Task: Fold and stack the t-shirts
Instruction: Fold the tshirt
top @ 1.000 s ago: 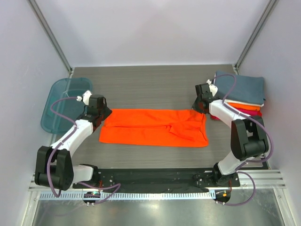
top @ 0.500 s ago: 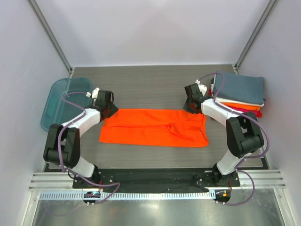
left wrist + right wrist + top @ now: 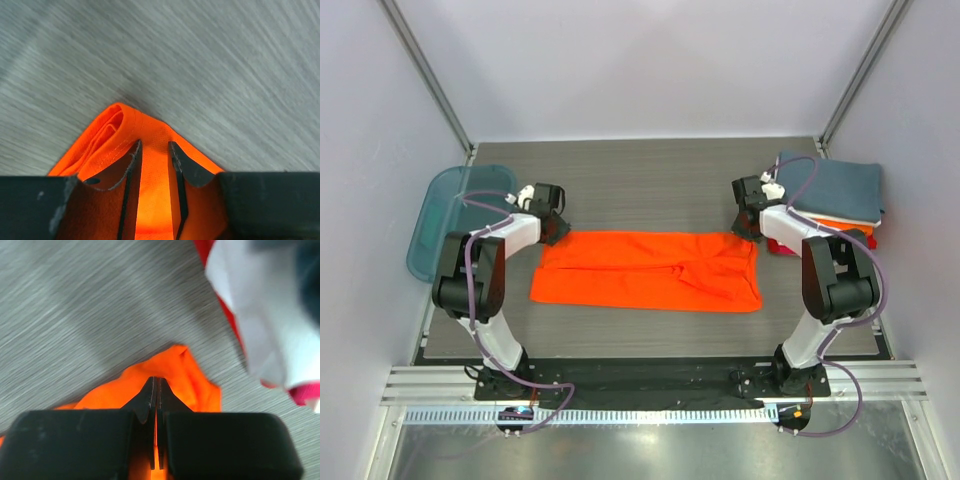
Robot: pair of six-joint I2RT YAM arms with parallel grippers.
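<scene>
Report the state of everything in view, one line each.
Orange shirt, folded into a long strip, lying flat.
Shirt stack, folded, piled far right.
Left gripper, slightly open astride the shirt's corner.
Right gripper, shut on the shirt's other corner.
Tub, at left edge, untouched.

You have one spread orange t-shirt (image 3: 650, 270), four folded t-shirts (image 3: 835, 190) stacked far right, one teal tub (image 3: 445, 215), two arms (image 3: 475, 285).

Surface (image 3: 640, 185): grey, wood-grained.
Orange shirt (image 3: 645, 272): lies flat on the middle of the surface as a wide rectangle.
Folded stack (image 3: 835, 195): right of the orange shirt and a little farther back, with a blue-grey piece on top.
Tub (image 3: 445, 215): left of the orange shirt, see-through teal, at the surface's left edge.
</scene>
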